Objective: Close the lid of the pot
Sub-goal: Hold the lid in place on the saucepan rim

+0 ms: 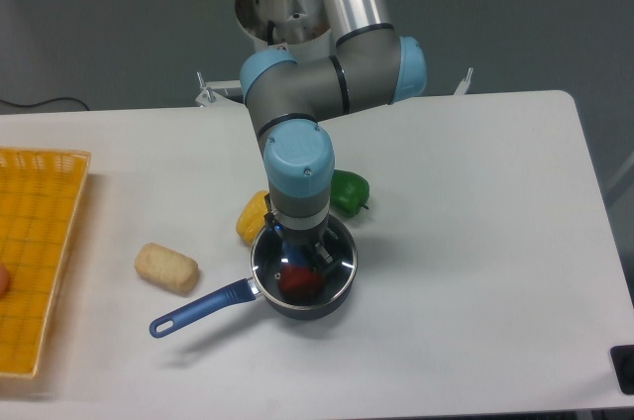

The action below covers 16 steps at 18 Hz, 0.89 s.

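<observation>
Now we see hand (pixel 300 248) down on pot lid (pixel 337 263) atop one pot (pixel 293 307); finger gap unreadable. At 12 o'clock: one yellow pepper (pixel 252 217), one green pepper (pixel 349 191).

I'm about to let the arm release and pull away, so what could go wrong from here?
1. The gripper sits at the pot lid over the pot; whether the lid is fully seated is unclear, so releasing might leave it tilted.
2. The yellow pepper and green pepper lie right by the pot's rim; a sideways retreat could knock them.
3. A red item inside might prop the lid up.
</observation>
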{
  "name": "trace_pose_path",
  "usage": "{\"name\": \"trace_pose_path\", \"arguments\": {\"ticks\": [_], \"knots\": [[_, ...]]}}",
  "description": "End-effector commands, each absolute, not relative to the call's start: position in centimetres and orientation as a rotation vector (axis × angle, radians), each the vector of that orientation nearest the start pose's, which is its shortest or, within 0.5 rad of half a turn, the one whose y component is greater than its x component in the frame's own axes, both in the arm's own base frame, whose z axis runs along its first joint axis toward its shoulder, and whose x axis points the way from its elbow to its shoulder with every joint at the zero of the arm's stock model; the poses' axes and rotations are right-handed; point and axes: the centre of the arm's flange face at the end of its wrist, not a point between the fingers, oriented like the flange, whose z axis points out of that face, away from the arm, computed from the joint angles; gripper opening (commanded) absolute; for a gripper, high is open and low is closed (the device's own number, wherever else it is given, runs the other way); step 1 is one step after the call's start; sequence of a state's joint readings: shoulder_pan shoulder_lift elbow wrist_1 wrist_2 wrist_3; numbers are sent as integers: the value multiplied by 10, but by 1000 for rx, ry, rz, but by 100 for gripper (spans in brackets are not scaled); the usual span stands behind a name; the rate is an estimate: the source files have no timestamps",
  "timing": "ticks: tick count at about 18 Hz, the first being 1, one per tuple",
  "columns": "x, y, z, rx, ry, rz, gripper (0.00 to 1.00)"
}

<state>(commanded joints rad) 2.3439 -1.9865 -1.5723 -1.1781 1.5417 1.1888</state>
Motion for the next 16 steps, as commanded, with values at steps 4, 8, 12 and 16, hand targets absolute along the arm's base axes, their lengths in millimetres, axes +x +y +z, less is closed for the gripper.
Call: {"name": "trace_pose_path", "arguments": {"ticks": [4,8,12,16], "knots": [[-341,544,291,-3064,646,-56,55],[-341,544,291,-3064,646,-56,68],[-340,544,291,-3066,644,-58,75],[-339,544,291,-3066,644,-58,79]]}}
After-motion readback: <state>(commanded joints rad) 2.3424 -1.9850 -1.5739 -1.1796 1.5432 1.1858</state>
